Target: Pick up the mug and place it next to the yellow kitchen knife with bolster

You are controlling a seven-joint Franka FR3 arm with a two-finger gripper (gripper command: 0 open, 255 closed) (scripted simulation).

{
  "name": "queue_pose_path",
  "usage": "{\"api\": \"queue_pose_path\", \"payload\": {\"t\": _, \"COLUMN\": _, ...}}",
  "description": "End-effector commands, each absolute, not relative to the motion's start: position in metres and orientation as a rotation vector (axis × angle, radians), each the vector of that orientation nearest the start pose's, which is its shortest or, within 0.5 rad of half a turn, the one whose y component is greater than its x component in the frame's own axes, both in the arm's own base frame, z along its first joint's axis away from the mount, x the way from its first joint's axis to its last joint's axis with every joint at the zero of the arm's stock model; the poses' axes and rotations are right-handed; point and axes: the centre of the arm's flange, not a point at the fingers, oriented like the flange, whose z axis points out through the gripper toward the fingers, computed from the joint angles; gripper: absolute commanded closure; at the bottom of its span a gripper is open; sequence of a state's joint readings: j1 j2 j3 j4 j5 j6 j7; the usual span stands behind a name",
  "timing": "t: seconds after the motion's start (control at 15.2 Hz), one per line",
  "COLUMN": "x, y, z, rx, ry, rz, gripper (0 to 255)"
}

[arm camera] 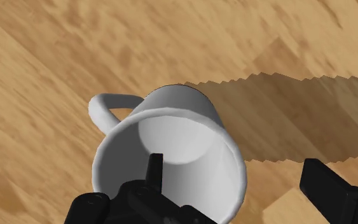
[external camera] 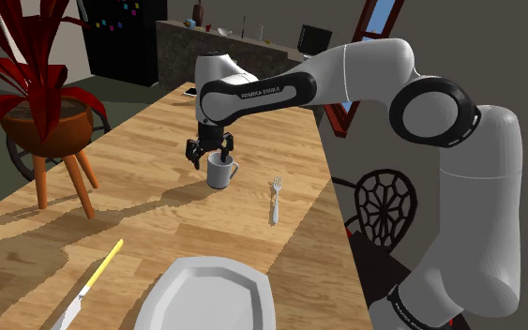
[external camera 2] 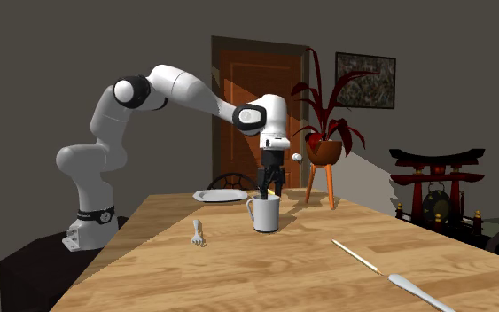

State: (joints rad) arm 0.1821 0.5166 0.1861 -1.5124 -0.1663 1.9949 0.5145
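Observation:
A white mug (external camera: 220, 172) stands upright on the wooden table (external camera: 158, 225), its handle toward the fork. My black gripper (external camera: 210, 150) hangs just above its rim, open. In the wrist view one finger (arm camera: 155, 168) reaches down inside the mug (arm camera: 184, 108) and the other stands outside its wall, so the rim lies between them untouched. The gripper (arm camera: 234, 184) holds nothing. The knife (external camera: 100, 270), with a yellow handle and pale blade, lies near the table's front edge in the shoulder view. From the second exterior view the mug (external camera 2: 266, 214) sits mid-table under the gripper (external camera 2: 269, 184), and the knife (external camera 2: 362, 260) lies behind it.
A grey fork (external camera: 275, 199) lies close beside the mug. A white plate (external camera: 210, 295) sits at the near table edge, next to the knife. A red plant in a pot on a wooden stand (external camera: 46, 122) rises from the table. A dark chair (external camera: 384, 206) stands by the arm's base.

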Motion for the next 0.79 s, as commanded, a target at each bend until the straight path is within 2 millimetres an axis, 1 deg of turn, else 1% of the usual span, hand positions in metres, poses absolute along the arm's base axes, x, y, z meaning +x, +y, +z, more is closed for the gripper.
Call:
{"api": "queue_pose_path", "payload": {"t": 0.0, "x": 0.6577, "y": 0.2215, "z": 0.356, "rx": -3.201, "ry": 0.158, "rz": -0.006, "gripper": 0}}
{"api": "queue_pose_path", "payload": {"t": 0.13, "x": 0.6576, "y": 0.221, "z": 0.3477, "rx": -3.201, "ry": 0.158, "rz": -0.006, "gripper": 0}}
{"api": "queue_pose_path", "payload": {"t": 0.59, "x": 0.6576, "y": 0.221, "z": 0.3477, "rx": -3.201, "ry": 0.158, "rz": -0.006, "gripper": 0}}
{"api": "queue_pose_path", "payload": {"t": 0.66, "x": 0.6576, "y": 0.221, "z": 0.3477, "rx": -3.201, "ry": 0.158, "rz": -0.006, "gripper": 255}}
{"api": "queue_pose_path", "payload": {"t": 0.73, "x": 0.6576, "y": 0.221, "z": 0.3477, "rx": -3.201, "ry": 0.158, "rz": -0.006, "gripper": 255}}
